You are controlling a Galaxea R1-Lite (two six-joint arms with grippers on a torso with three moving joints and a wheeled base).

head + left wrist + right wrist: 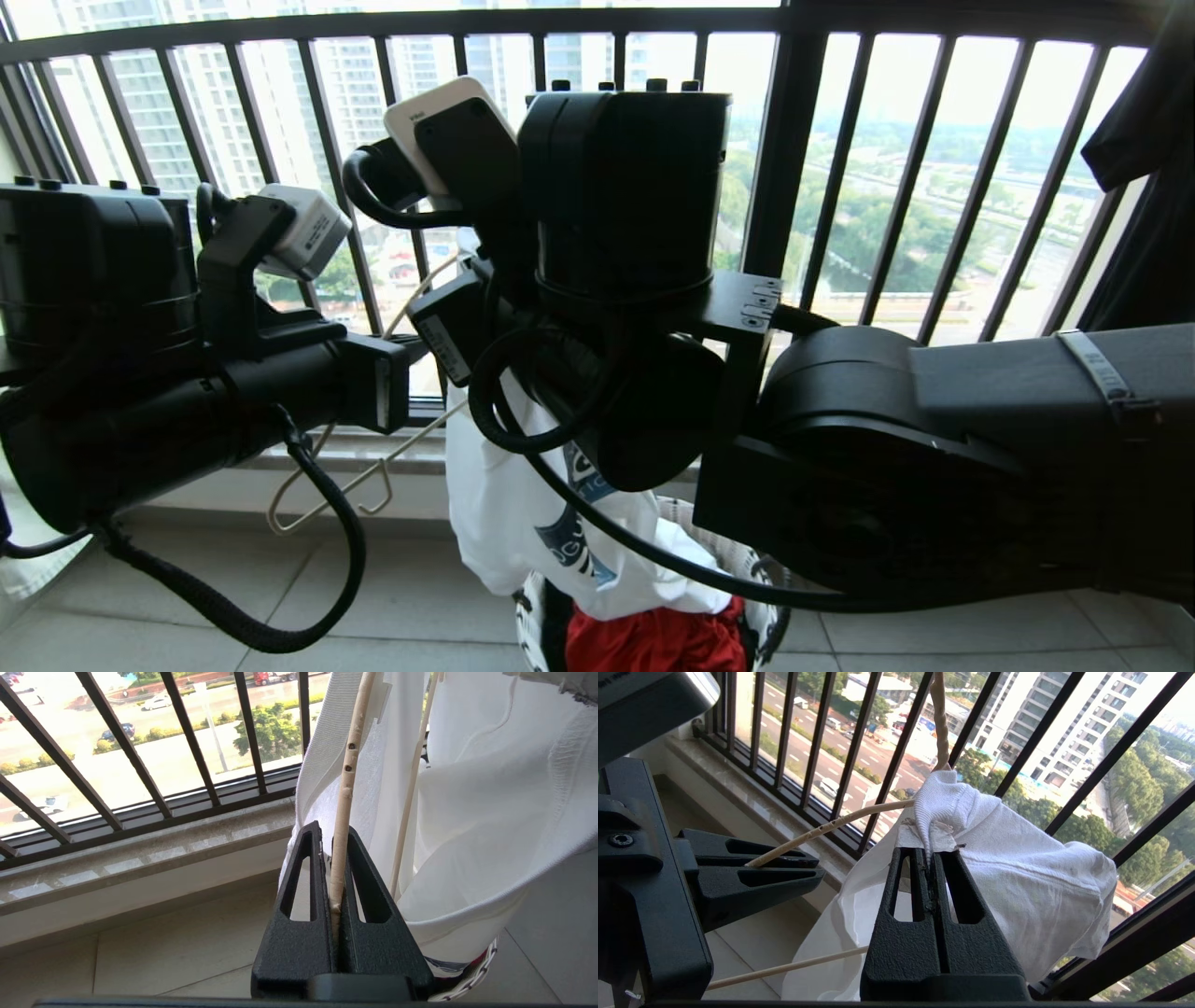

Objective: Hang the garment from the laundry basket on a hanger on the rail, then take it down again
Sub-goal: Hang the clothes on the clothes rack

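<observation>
Currently left pincer clamps the hanger, right pincer pinches the garment draped beside it.

Head view downward behind both arms; close wrist views sharing garment.

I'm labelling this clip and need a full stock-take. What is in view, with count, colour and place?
T-shirt: one, white with blue print, hanging over the basket, partly on the hanger.
Hanger: one, cream wire, in front of the railing.
Basket: one, white woven, on the floor.
Red cloth: one, inside the basket.
Black garment: one, hanging at far right.
Railing: one, black bars, along the window.
Left end effector: shut on the hanger's wire.
Right end effector: shut on the T-shirt's neckband.
</observation>
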